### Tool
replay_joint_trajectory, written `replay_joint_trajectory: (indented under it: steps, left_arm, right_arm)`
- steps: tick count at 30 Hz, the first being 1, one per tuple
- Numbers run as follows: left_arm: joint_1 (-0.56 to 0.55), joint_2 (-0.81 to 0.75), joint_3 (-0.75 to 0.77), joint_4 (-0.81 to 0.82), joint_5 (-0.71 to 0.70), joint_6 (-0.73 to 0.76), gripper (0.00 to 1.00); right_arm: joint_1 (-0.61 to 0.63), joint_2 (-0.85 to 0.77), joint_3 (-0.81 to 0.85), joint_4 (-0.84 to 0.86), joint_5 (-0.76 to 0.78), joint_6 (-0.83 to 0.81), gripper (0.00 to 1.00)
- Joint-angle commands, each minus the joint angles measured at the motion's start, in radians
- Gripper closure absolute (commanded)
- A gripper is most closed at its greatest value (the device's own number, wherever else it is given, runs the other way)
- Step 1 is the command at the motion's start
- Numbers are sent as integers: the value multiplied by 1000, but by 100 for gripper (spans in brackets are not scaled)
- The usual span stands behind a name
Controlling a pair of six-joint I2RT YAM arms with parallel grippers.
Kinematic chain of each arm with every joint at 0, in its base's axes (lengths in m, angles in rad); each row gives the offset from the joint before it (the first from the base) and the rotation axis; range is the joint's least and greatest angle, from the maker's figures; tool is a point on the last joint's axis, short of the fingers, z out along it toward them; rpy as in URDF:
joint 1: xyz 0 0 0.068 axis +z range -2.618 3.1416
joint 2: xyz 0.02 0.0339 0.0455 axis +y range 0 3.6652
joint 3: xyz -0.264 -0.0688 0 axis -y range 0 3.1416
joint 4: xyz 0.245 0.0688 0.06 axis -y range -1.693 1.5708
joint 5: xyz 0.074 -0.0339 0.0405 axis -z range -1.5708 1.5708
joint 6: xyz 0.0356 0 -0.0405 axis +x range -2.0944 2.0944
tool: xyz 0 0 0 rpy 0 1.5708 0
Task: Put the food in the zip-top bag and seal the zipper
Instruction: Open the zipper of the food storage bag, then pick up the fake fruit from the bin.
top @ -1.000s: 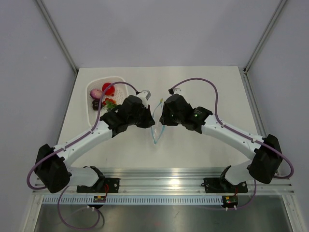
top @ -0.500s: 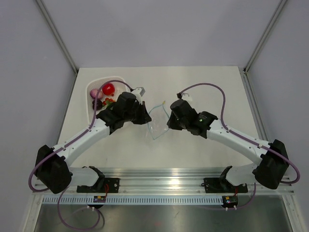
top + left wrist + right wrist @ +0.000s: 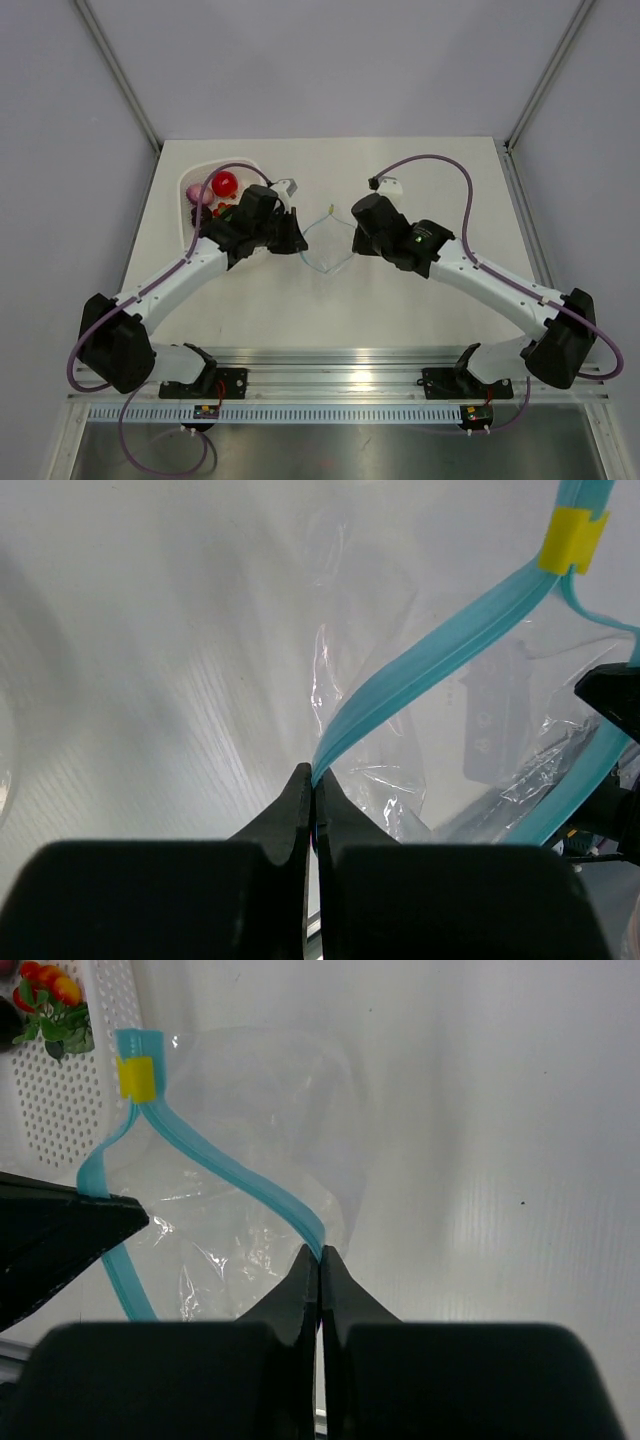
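Observation:
The clear zip-top bag [image 3: 325, 245] hangs between my two grippers at mid-table, its mouth spread open. My left gripper [image 3: 313, 773] is shut on one side of the light blue zipper [image 3: 430, 660]. My right gripper [image 3: 320, 1250] is shut on the other side of the zipper [image 3: 230, 1175]. A yellow slider [image 3: 133, 1076] sits at the strip's far end. The food lies in the white basket [image 3: 195, 180] at the far left: a red piece [image 3: 224, 183], a pink piece [image 3: 201, 194] and a green leafy piece [image 3: 45, 1025]. The bag looks empty.
The left arm's wrist [image 3: 255, 220] lies right beside the basket. Purple cables [image 3: 430, 165] arc over both arms. Grey walls and metal posts [image 3: 120, 75] bound the table; a rail [image 3: 340, 385] runs along the near edge.
Both grippers have moved apart and toward the far side, pulling the bag's mouth from a narrow vertical slit into a wide open shape.

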Motion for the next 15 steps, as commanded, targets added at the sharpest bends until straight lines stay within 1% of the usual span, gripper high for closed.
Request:
replay_joint_trajectory:
  steps: [1, 3, 4, 6, 7, 8, 9, 11, 13, 15]
  left_arm:
    - [5, 29, 54, -10, 33, 42, 100]
    - [5, 33, 54, 17, 55, 40, 99]
    - [5, 35, 61, 20, 55, 43, 84]
    - [11, 44, 80, 5, 55, 57, 61]
    - [22, 46, 104, -2, 61, 62, 42]
    - [29, 47, 113, -16, 64, 66, 33]
    - [37, 49, 127, -25, 63, 72, 27]
    - [72, 50, 159, -53, 63, 78, 24]
    - [107, 53, 175, -68, 78, 83, 24]
    - [166, 53, 195, -82, 99, 89, 24]
  right_arm:
    - [0, 34, 75, -20, 43, -53, 100]
    - [-3, 71, 127, -46, 38, -67, 100]
    - [-7, 88, 149, -78, 32, -79, 100]
    - [-10, 137, 218, -118, 28, -90, 100]
    - [-12, 170, 259, -158, 18, -102, 100]
    - [-10, 186, 276, -175, 18, -103, 100]
    - [-12, 201, 291, -190, 15, -107, 100]
    - [-13, 236, 324, -215, 12, -116, 100]
    - [-12, 255, 336, -224, 9, -122, 100]
    - [-12, 289, 365, -236, 11, -126, 100]
